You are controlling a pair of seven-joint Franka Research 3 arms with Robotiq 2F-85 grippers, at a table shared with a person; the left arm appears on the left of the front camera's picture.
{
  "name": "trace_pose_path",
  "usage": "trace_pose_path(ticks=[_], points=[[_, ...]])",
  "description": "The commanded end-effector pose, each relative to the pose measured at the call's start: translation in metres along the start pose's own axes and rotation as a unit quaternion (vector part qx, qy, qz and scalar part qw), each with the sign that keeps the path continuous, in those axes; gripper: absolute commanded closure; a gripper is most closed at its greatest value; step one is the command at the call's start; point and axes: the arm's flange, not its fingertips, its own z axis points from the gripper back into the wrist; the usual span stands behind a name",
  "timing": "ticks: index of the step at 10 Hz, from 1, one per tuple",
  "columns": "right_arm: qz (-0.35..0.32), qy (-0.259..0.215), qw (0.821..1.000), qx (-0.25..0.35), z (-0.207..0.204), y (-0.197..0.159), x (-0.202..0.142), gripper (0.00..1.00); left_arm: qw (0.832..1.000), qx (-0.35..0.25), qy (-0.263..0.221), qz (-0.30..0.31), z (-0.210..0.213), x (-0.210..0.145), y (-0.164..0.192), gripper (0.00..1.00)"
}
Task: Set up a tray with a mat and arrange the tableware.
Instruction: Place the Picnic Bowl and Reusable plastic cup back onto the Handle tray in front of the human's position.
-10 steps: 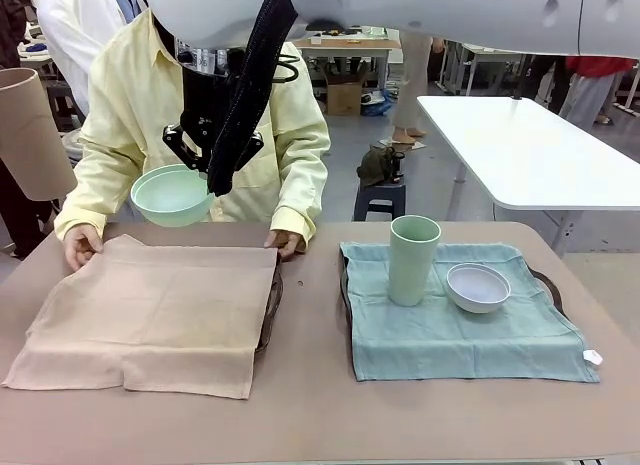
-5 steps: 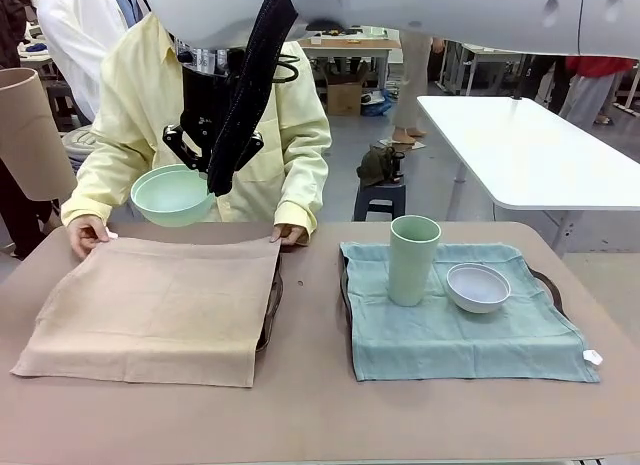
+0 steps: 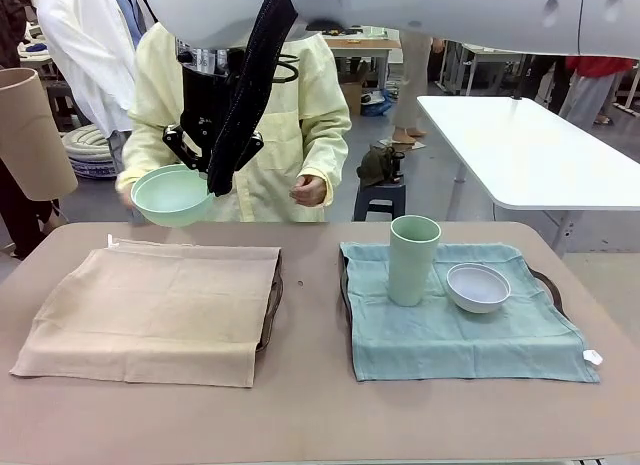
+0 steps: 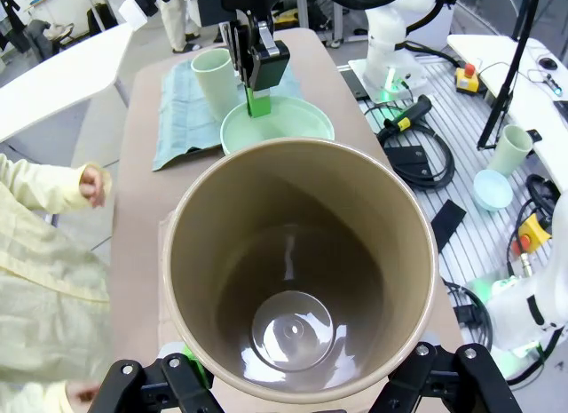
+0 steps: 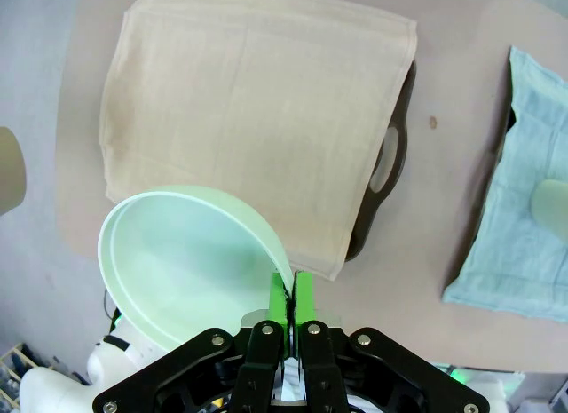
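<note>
The right hand [image 5: 289, 317] is pinched shut on the rim of the mint green bowl [image 3: 172, 195], held in the air above the near edge of the tan mat [image 3: 150, 310]. The bowl looks light, stiff and smooth, probably plastic; a thin-rim pinch suits it but could let it swing or slip. The left hand [image 4: 302, 377] stands wide around the tan-brown tumbler [image 4: 297, 271], a tall, rigid, matte cylinder best clasped round its body. The tan mat is soft woven cloth draped over a dark tray [image 3: 272, 305]. On the teal mat [image 3: 460, 330] stand the pale green tumbler [image 3: 413, 259] and, just beside it, the whitish-lavender bowl [image 3: 477, 287].
</note>
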Motion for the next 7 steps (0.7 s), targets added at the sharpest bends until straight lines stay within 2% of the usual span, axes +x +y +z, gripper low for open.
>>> trace_pose_path(ticks=[1, 4, 5, 7], points=[[0.0, 0.0, 1.0, -0.004, 0.002, 0.0, -0.001, 1.0, 1.0, 0.008, -0.003, -0.011, 0.0, 0.002, 0.0, 0.71], [0.0, 0.0, 1.0, -0.004, 0.002, 0.0, -0.001, 1.0, 1.0, 0.008, -0.003, -0.011, 0.0, 0.002, 0.0, 0.71], [0.0, 0.0, 1.0, 0.0, 0.0, 0.0, 0.0, 0.96, 1.0, 0.0, 0.0, 0.0, 0.0, 0.0, 0.0, 0.14], [-0.005, 0.017, 1.0, -0.004, -0.034, -0.011, 0.013, 0.96, 1.0, -0.005, -0.021, -0.023, -0.025, -0.029, 0.011, 0.14]])
